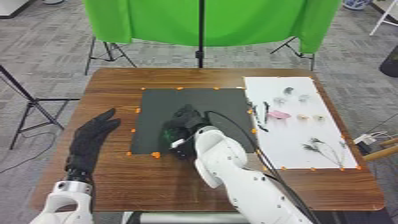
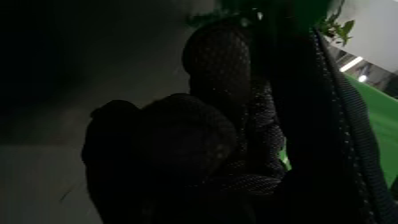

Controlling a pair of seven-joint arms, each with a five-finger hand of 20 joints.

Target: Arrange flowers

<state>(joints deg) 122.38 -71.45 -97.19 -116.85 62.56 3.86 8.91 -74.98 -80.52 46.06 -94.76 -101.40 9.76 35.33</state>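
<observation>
In the head view my right hand (image 1: 185, 122) is over the dark mat (image 1: 222, 97), with a bit of green foliage (image 1: 169, 134) beside it. My left hand (image 1: 93, 137) is raised above the table left of the mat, its fingers straight. On the white sheet (image 1: 266, 155) are a pink flower (image 1: 279, 114), small cream flowers (image 1: 303, 117), pale bluish flowers (image 1: 304, 98), a long leaf (image 1: 264, 112) and a green sprig (image 1: 315, 145). In the right wrist view the right hand (image 2: 182, 135) has curled fingers, pinching dark greenery whose leaves (image 2: 342, 30) show past the glove; its stem is hidden.
Orange tabs (image 1: 155, 155) mark the edges of the mat and sheet. A black cable runs along the right forearm and over the mat. Behind the table (image 1: 115, 80) stand a green cloth (image 1: 213, 25) and thin black stands; a wooden chair (image 1: 382, 150) is at the right.
</observation>
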